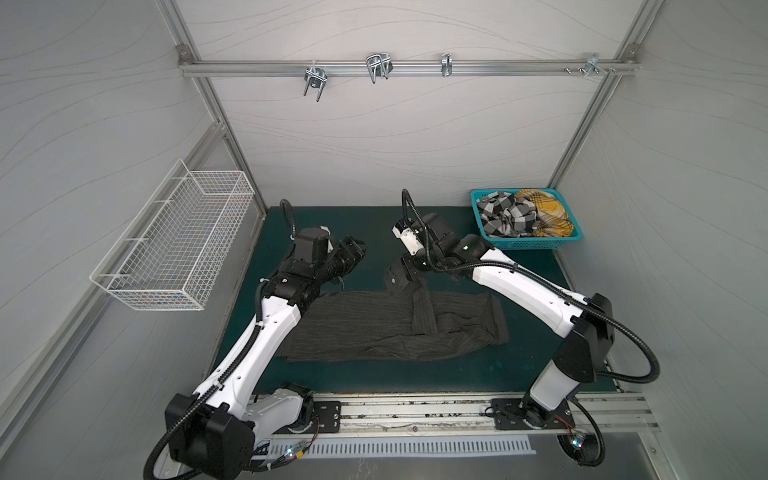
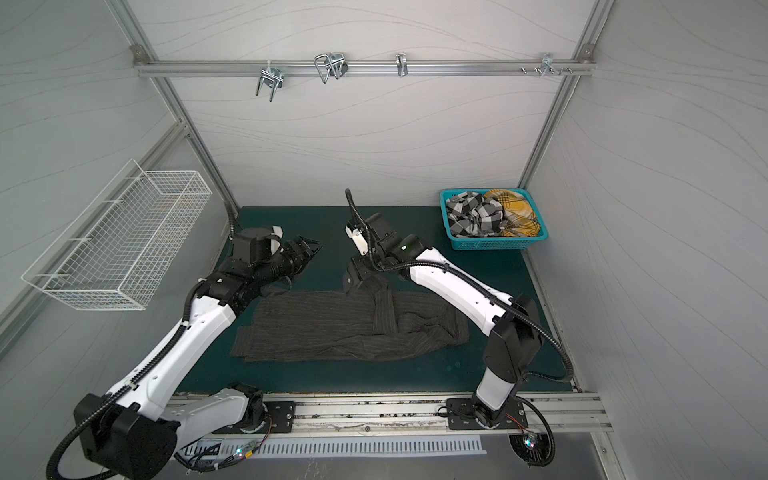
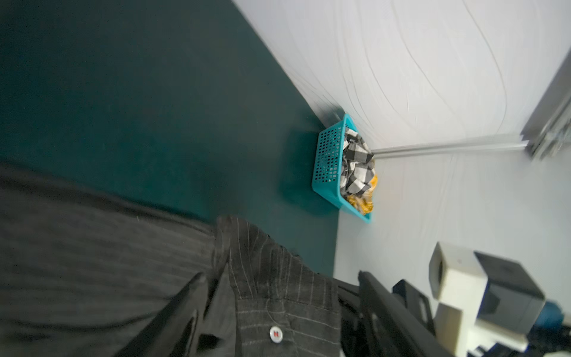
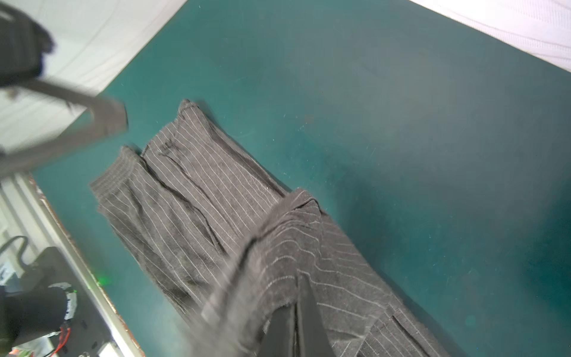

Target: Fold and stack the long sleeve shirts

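While over green mat (image 1: 415, 232) between walls (image 1: 395, 137), left hand (image 1: 356, 248) apart, right hand (image 1: 392, 284) clamped on grey shirt (image 1: 365, 324).

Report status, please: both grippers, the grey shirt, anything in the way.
Left gripper open, above the mat. Right gripper shut on grey shirt, far edge held up. Shirt partly folded. Two other shirts in basket, out of the way.

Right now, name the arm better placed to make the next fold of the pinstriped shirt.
Right arm, I'd judge: its jaws are shut on a raised fold of the grey pinstriped shirt, while the left arm has its jaws open, off the cloth.
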You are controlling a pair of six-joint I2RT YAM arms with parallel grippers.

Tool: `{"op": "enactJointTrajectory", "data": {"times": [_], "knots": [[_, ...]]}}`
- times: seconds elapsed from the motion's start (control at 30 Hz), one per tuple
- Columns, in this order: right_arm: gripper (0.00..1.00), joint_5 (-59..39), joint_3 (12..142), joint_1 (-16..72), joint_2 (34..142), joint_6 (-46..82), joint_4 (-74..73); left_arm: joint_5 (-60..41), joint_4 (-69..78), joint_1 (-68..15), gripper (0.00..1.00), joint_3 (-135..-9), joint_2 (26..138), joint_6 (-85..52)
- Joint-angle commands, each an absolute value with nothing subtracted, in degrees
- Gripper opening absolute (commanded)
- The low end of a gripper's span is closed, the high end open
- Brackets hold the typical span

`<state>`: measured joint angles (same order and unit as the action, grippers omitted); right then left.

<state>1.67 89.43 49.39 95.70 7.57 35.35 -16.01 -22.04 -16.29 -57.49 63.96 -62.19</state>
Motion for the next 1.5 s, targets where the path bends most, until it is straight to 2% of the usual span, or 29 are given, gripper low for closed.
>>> {"op": "enactJointTrajectory", "data": {"times": [0.0,0.07,0.17,0.3,0.37,0.43,0.5,0.7,0.77,0.87,1.0,1.13,1.2,1.27,1.47], "knots": [[0.00,6.62,87.98,51.36,93.84,8.00,32.08,-17.97,-26.45,-18.00,0.83,-58.59,62.70,-79.11],[0.00,7.89,88.13,51.57,94.56,9.12,32.70,-14.78,-31.10,-19.57,0.85,-58.58,60.19,-80.60],[0.00,7.78,89.14,51.60,96.18,11.85,33.91,-15.05,-29.10,-22.05,0.86,-54.01,56.67,-85.89],[0.00,6.37,97.67,48.15,102.69,26.09,43.48,-13.05,-27.80,-25.61,0.85,-49.63,55.03,-86.53],[0.00,4.77,99.96,46.47,105.33,31.22,45.97,-9.15,-25.96,-25.65,0.85,-46.19,51.64,-87.77],[0.00,9.84,101.53,46.58,107.47,33.21,46.89,-5.38,-25.46,-24.61,0.84,-43.94,48.75,-87.51],[0.00,12.76,104.46,46.01,110.79,33.92,47.67,-7.22,-26.40,-22.35,0.82,-43.40,48.71,-86.41],[0.00,17.55,125.31,43.92,125.83,34.16,57.65,-9.52,-30.83,-19.06,0.81,-44.93,49.66,-82.68],[0.00,16.77,124.15,44.92,126.40,34.66,56.87,-9.32,-32.91,-18.15,0.81,-45.19,49.70,-81.39],[0.00,16.00,113.46,48.76,123.45,35.14,52.26,-9.27,-36.27,-16.13,0.81,-44.02,49.95,-80.65],[0.52,11.52,97.18,53.27,117.32,35.73,46.53,-10.94,-31.88,-16.00,0.83,-39.95,52.19,-81.49],[0.70,7.83,85.48,53.35,109.15,35.31,43.81,-14.49,-25.86,-15.83,0.85,-40.02,59.88,-81.20],[0.74,5.00,82.13,51.67,104.55,35.85,43.62,-15.36,-22.64,-15.73,0.85,-41.68,64.07,-80.76],[0.74,2.43,79.80,49.50,100.30,35.92,43.84,-14.92,-21.98,-15.65,0.85,-44.84,68.63,-79.37],[0.62,-2.38,75.22,41.90,88.68,35.78,46.24,-17.60,-16.37,-12.51,0.84,-56.77,84.09,-75.09]]}}
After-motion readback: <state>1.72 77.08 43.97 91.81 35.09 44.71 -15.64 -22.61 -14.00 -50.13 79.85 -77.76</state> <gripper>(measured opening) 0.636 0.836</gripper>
